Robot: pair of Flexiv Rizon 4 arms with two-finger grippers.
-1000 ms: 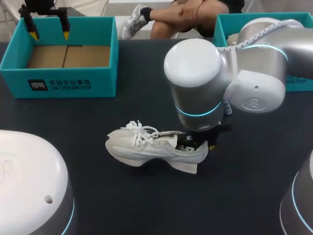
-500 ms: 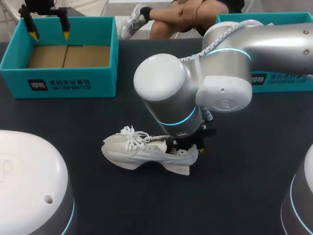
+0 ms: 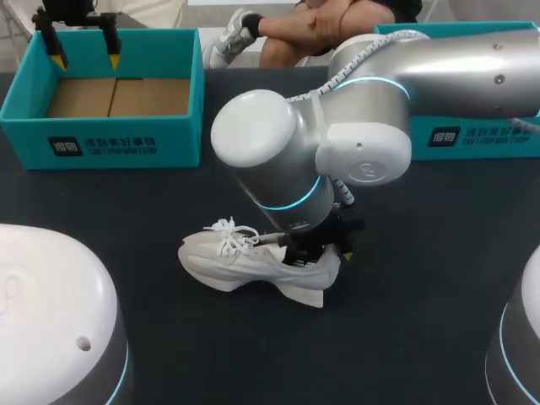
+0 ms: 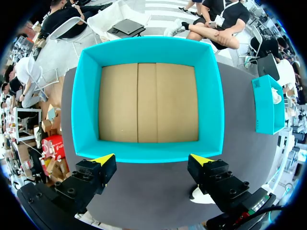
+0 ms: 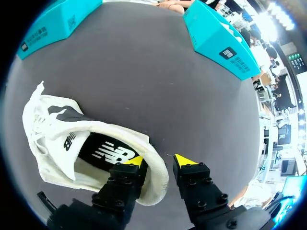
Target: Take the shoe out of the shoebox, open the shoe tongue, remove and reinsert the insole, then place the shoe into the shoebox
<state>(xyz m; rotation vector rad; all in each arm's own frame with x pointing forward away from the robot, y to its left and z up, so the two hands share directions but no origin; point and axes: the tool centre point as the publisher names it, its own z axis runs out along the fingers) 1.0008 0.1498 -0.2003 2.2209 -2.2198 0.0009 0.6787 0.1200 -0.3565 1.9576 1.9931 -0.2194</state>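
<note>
The white shoe (image 3: 253,266) lies on the dark desk (image 3: 405,321), toe toward my left. The right hand (image 5: 159,160) opens around its heel collar, one finger inside. The left hand (image 4: 152,159) hangs spread over the empty teal shoebox (image 3: 101,143).

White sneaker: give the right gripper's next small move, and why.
Probably let go of it on the dark table: the right gripper is opening around the heel collar of the white lace-up sneaker, the black insole sits inside, and the open teal cardboard shoebox stands empty.

White shoe (image 3: 245,266), teal shoebox (image 3: 179,142), dark grey table (image 3: 422,261).
</note>
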